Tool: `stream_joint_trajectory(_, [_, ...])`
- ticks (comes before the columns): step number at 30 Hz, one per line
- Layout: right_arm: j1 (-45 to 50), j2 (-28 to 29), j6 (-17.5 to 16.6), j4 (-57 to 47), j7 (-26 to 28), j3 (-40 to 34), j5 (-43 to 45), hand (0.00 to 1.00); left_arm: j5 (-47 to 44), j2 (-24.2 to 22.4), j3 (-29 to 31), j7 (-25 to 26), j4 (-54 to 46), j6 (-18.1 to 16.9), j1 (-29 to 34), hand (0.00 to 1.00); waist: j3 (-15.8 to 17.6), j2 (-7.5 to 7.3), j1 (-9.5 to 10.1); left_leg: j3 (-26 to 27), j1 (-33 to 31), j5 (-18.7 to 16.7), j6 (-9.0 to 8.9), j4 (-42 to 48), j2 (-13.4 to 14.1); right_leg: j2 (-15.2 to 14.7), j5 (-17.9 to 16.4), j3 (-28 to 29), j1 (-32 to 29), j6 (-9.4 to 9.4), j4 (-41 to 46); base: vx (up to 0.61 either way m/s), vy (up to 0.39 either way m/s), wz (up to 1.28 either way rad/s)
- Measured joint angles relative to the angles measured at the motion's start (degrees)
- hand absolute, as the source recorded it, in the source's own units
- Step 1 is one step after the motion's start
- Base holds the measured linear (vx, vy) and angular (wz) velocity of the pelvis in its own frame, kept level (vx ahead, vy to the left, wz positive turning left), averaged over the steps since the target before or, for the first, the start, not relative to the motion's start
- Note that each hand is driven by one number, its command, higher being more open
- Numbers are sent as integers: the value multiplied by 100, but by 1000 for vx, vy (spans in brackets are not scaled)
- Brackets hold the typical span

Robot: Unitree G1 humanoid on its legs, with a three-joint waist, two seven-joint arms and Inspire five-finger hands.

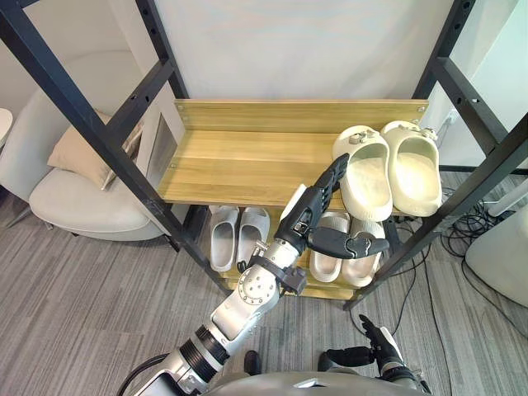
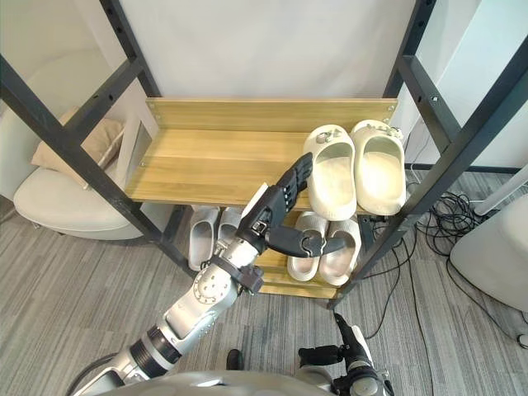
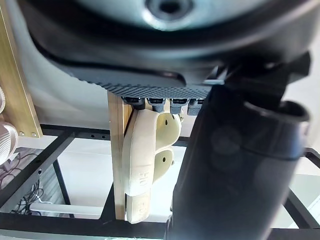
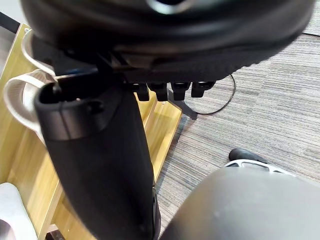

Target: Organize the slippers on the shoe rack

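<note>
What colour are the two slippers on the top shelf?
The slippers are cream, clearest in the left eye view.

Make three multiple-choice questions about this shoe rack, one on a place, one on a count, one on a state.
1. Where on the upper shelf does the cream pair sit?
A left end
B middle
C right end

2. How many slipper pairs lie on the lower shelf?
A one
B two
C three

3. How is the left hand?
A open, fingers straight
B shut on a slipper
C shut, holding nothing

Answers:
1 C, the cream pair lies at the right end.
2 B, a grey pair and a beige pair lie there.
3 A, its fingers stretch straight beside the cream pair.
</note>
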Motion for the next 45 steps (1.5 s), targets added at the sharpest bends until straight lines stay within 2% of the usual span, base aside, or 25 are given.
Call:
stream_joint_trajectory(5, [-39, 12, 0, 75, 0, -7, 2, 100, 0, -2, 274, -10, -234, 166, 112, 100, -8, 6, -9, -10, -9, -1, -1, 5, 22, 19, -3, -2, -10, -4, 1, 0, 0, 0])
stream_joint_trajectory(10, [-59, 24, -1, 163, 19, -8, 1, 100, -180, 127, 1031, -15, -953, 251, 649, 100, -10, 16, 23, -52, -61, -25, -20, 27, 63, 33, -25, -48, -24, -48, 19, 59, -5, 4])
stream_joint_trajectory(12, [-57, 16, 0, 176, 25, -8, 0, 100, -302, 243, 1142, -15, -1283, 265, 880, 100, -12, 21, 45, -69, -62, -13, -4, 29, 54, 28, -47, -71, -8, -54, 27, 73, 1, 9])
stream_joint_trajectory(15, [-58, 11, -1, 180, 59, -5, 1, 100, -559, 306, 1171, -131, -1881, 268, 1154, 100, -13, 23, 73, -144, -49, -12, -3, 31, 12, 2, -78, -155, 63, -34, 30, 78, 10, 16])
stream_joint_trajectory(18, [-77, -13, -5, 181, 128, 4, 0, 100, -1108, 358, 988, -466, -2496, 257, 1332, 100, -27, 43, 164, -200, -14, -13, -3, 33, -27, -25, -111, -224, 139, -41, 30, 42, 19, 16])
stream_joint_trajectory(21, [-82, -62, -4, 183, 192, 42, -2, 100, -1471, 481, 762, -817, -2678, 243, 1450, 100, -44, 71, 229, -210, -11, -20, 8, 33, -24, -24, -130, -230, 151, -45, 30, -13, 7, 1])
stream_joint_trajectory(23, [-88, -96, -5, 183, 244, 68, -4, 100, -1784, 566, 530, -1096, -2676, 266, 1586, 100, -56, 101, 244, -220, 8, -34, 27, 43, -13, -21, -135, -236, 182, -45, 30, -40, 16, 3])
stream_joint_trajectory(28, [-83, -200, -6, 185, 298, 130, -15, 100, -2172, 767, -212, -1875, -2554, 569, 1896, 100, -108, 202, 239, -238, 76, -44, 41, 31, 22, 4, -140, -229, 237, -46, 28, -31, 10, -1])
stream_joint_trajectory(31, [-86, -235, -5, 189, 298, 161, -17, 100, -2219, 847, -363, -2065, -2313, 609, 1906, 100, -131, 236, 232, -241, 106, -39, 39, 30, 29, 42, -137, -245, 259, -45, 29, 0, 0, 0])
stream_joint_trajectory(34, [-114, -265, -6, 191, 311, 253, -67, 100, -2220, 1122, -499, -2298, -1796, 685, 1918, 100, -132, 230, 227, -253, 163, -40, 33, 29, 34, 74, -147, -257, 300, -56, 27, 0, 0, 0])
stream_joint_trajectory(37, [-134, -266, -7, 192, 334, 286, -122, 100, -2216, 1424, -491, -2444, -1373, 797, 2044, 100, -128, 204, 213, -253, 167, -43, 29, 29, 45, 90, -151, -255, 300, -63, 27, 0, 0, 0])
stream_joint_trajectory(40, [-129, -247, -7, 201, 405, 360, -124, 100, -2119, 1685, -430, -2524, -1073, 803, 2365, 100, -146, 117, 207, -246, 187, -49, 23, 29, 44, 89, -153, -248, 315, -65, 26, 0, 0, 0])
stream_joint_trajectory(45, [-131, -171, -8, 205, 445, 467, -124, 100, -1625, 1700, -206, -2564, -625, 776, 2573, 100, -228, -39, 208, -240, 197, -49, 24, 29, 43, 88, -151, -240, 319, -64, 21, 0, 0, 0])
